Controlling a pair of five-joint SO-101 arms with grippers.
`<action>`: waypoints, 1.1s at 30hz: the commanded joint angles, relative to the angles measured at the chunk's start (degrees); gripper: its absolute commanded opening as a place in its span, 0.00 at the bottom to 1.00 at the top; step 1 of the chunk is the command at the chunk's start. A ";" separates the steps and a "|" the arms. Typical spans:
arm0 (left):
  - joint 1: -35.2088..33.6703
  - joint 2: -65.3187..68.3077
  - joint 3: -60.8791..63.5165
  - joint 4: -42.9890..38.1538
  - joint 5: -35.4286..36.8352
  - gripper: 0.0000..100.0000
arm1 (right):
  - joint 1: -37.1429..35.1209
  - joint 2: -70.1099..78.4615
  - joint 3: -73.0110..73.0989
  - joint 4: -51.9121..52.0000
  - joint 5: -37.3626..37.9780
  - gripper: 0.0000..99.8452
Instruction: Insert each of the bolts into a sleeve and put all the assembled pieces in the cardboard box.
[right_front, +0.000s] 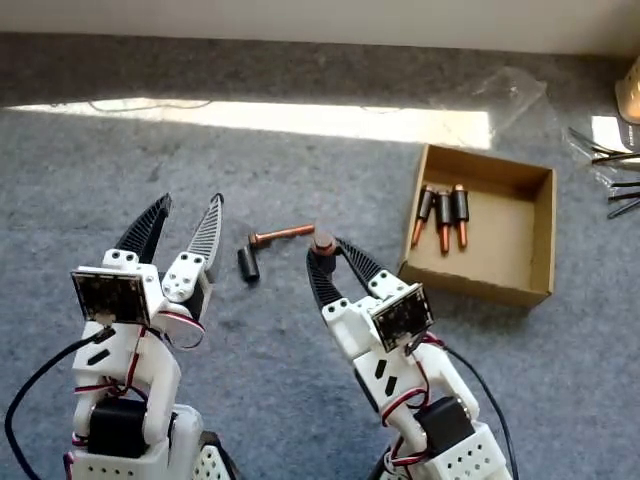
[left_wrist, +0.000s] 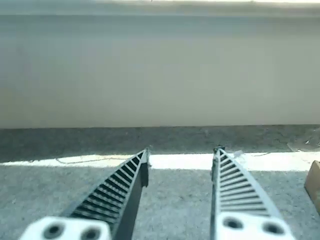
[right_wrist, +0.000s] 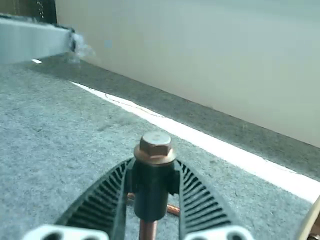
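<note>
My right gripper (right_front: 325, 250) is shut on an assembled piece (right_wrist: 152, 180), a copper bolt inside a black sleeve, held upright with the hex head on top. A loose copper bolt (right_front: 283, 235) lies on the grey carpet just beyond that gripper, and a loose black sleeve (right_front: 247, 263) lies beside it. The bolt's threaded end (right_wrist: 172, 209) peeks out behind the held piece. My left gripper (right_front: 190, 218) hovers open left of the loose sleeve, with nothing between its fingers (left_wrist: 125, 190). The cardboard box (right_front: 535, 225) at the right holds three assembled pieces (right_front: 443, 217).
A pale wall runs along the far side of the carpet, with a strip of sunlight (right_front: 260, 118) in front of it. Clear plastic wrapping (right_front: 510, 90) lies beyond the box. Dark cables (right_front: 610, 170) lie at the far right edge.
</note>
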 joint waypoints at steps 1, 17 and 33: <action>-3.03 -0.84 2.33 -0.09 -0.18 0.20 | 0.66 -0.92 8.40 1.71 0.53 0.00; -3.91 -0.84 13.67 0.09 -0.09 0.19 | 5.85 -0.92 7.43 1.71 0.53 0.00; -13.67 -0.84 17.98 -0.09 -0.35 0.02 | 29.32 -0.48 -15.69 20.35 0.26 0.00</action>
